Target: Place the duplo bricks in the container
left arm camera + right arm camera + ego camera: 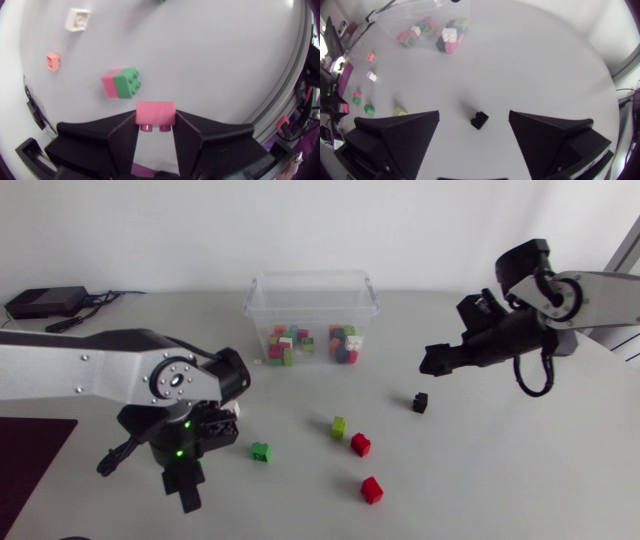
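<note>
On the smooth, pale grey table (pixel 500 480), a clear plastic container (pixel 310 275) stands far centre, holding blocky, studded bricks (pixel 318 343) in mixed colours. Nearer lie a black brick (pixel 420 402), lime brick (pixel 339 427), red brick (pixel 360 444), second red brick (pixel 372 490) and green brick (pixel 261 451). The left gripper (pixel 155 125), near left, pinches a pink brick (pixel 155 112). The right gripper (pixel 474 114) hangs spread wide over the black brick.

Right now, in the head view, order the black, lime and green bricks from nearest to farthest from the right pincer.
1. Black brick, close by the right pincer.
2. Lime brick, mid-table.
3. Green brick, far over toward my left side.
</note>
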Robot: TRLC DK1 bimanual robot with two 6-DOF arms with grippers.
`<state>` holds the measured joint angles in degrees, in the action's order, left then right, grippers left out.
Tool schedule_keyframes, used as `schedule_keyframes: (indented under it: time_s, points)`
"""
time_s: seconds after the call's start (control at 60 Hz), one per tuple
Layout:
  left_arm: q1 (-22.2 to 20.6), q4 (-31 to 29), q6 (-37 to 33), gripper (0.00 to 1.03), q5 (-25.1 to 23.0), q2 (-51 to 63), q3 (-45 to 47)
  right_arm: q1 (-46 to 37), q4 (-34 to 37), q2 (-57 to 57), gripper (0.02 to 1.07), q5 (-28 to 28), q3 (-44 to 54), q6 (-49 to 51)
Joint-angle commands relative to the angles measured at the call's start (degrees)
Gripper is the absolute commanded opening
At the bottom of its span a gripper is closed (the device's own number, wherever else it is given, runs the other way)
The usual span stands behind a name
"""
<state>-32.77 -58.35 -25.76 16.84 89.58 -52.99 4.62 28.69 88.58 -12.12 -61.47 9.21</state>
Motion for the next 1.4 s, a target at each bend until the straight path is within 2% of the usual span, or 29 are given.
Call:
schedule_keyframes:
  time_s: [0.0, 0.15, 0.217, 0.267, 0.433, 0.55, 0.783, 0.9, 1.0, 1.05, 1.133, 1.267, 1.383]
  points:
    - [0.52, 1.31, -1.14, 0.25, -2.43, -1.69, -4.14, 1.97, 0.23, 3.45, 1.02, 1.57, -1.54, 0.98]
    - [0.78, 5.35, 0.27, 0.25, -5.33, -2.04, -8.71, 1.35, -0.65, 10.04, 1.02, 0.08, -3.57, 11.62]
    - [0.87, 8.43, 2.12, 0.25, -6.82, -2.04, -11.08, -1.46, 1.02, 13.47, 1.02, -4.49, -5.06, 20.49]
    - [0.78, 10.27, 3.35, 0.25, -7.79, -2.04, -12.75, -3.13, 0.93, 15.49, 1.02, -4.84, -5.94, 24.8]
    - [3.24, 16.34, 7.74, 0.25, -11.39, -1.51, -18.46, -7.7, 1.28, 19.35, 1.02, -7.74, -8.49, 39.22]
    - [4.65, 22.93, 10.47, 0.25, -12.36, -0.46, -21.01, -8.67, 10.16, 23.4, 1.02, -9.33, -12.79, 45.89]
    - [6.85, 34.62, 15.65, 0.25, -13.94, 2.18, -23.21, -6.91, 10.95, 22.96, 1.01, -9.59, -10.6, 50.38]
    - [8.17, 40.68, 18.46, 0.25, -14.91, 4.46, -24.44, -6.2, 9.98, 23.31, 0.95, -9.59, -10.51, 50.47]
    - [8.43, 45.34, 20.13, 0.25, -15.08, 5.17, -24.7, -5.5, 9.72, 23.75, 0.86, -9.59, -10.33, 50.38]
    - [8.52, 47.8, 20.84, 0.25, -15.35, 5.78, -25.05, -5.24, 9.55, 24.36, 0.77, -9.59, -10.33, 50.47]
    - [8.96, 49.73, 22.33, 0.25, -15.61, 6.66, -26.2, -5.15, 9.28, 24.72, 0.68, -9.5, -10.07, 50.73]
    - [9.75, 51.76, 23.82, 0.26, -15.87, 8.94, -28.83, -4.45, 8.31, 24.8, 0.48, -9.24, -8.93, 50.73]
    - [9.84, 52.28, 24.7, 0.26, -15.87, 11.14, -31.47, -4.01, 7.79, 25.33, 0.46, -9.15, -8.49, 50.47]
